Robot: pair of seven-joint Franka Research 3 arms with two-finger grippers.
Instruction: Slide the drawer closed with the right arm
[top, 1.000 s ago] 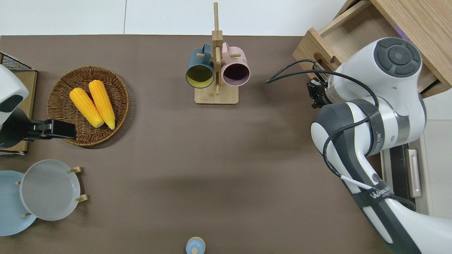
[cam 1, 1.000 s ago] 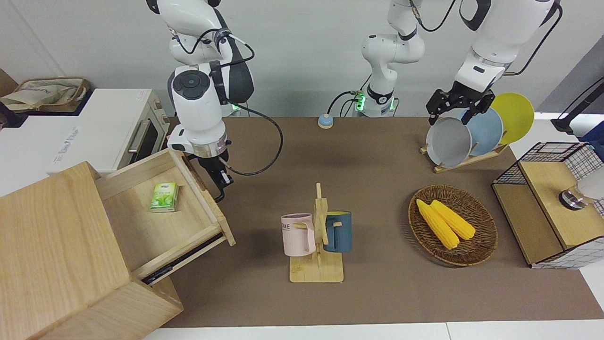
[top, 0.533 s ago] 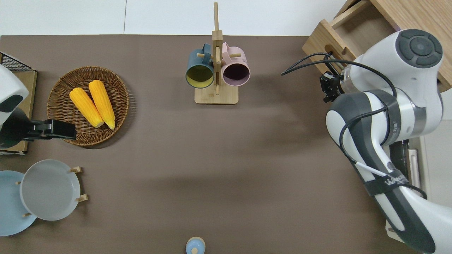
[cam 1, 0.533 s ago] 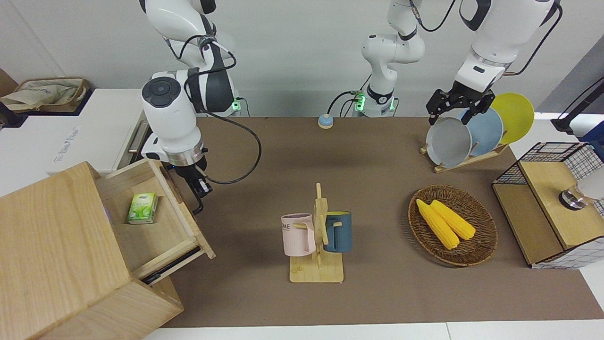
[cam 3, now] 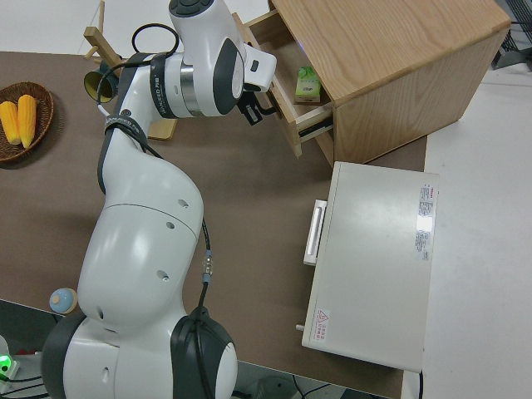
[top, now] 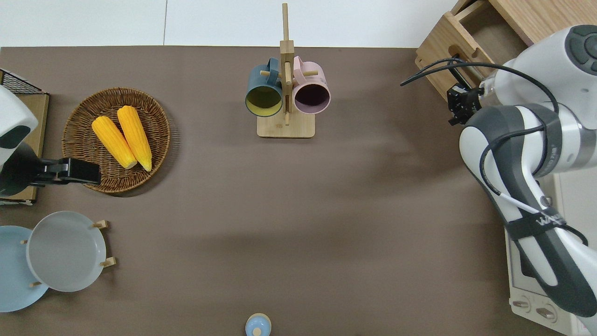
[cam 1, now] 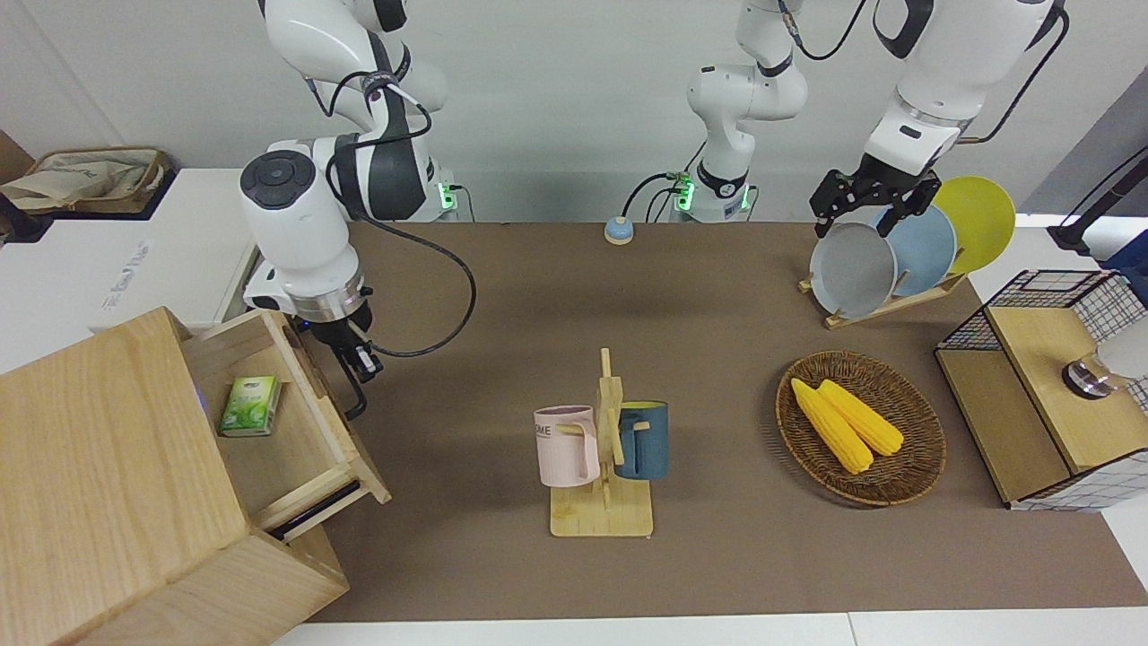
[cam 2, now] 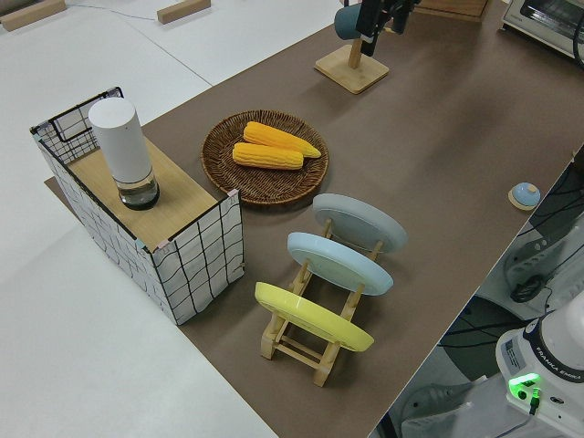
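Large light-wood cabinet (cam 1: 108, 475) sits at the right arm's end of the table; its drawer (cam 1: 296, 422) stands partly open, front panel facing the table middle, small green packet (cam 1: 248, 405) lying inside. Right arm (cam 1: 300, 224) bends down so the right gripper (cam 1: 357, 381) sits against the drawer front at the black loop handle (cam 1: 350, 395); whether its fingers are apart, together or clamped on the handle cannot be told. From the gripper the drawer body runs away toward the cabinet, the panel's long axis crossing that line, so the judged push goes straight along the slide into the cabinet. Right arm is the nearer one by far; left gripper (cam 1: 865, 199) is parked, its fingers spread. Front view shows the drawer's open depth and the packet. Overhead view hides most of that under the arm but shows the gripper (top: 461, 105) just beside the panel's edge. Right side view shows the white toaster oven (cam 3: 374, 266) beside the cabinet, apart from the drawer.
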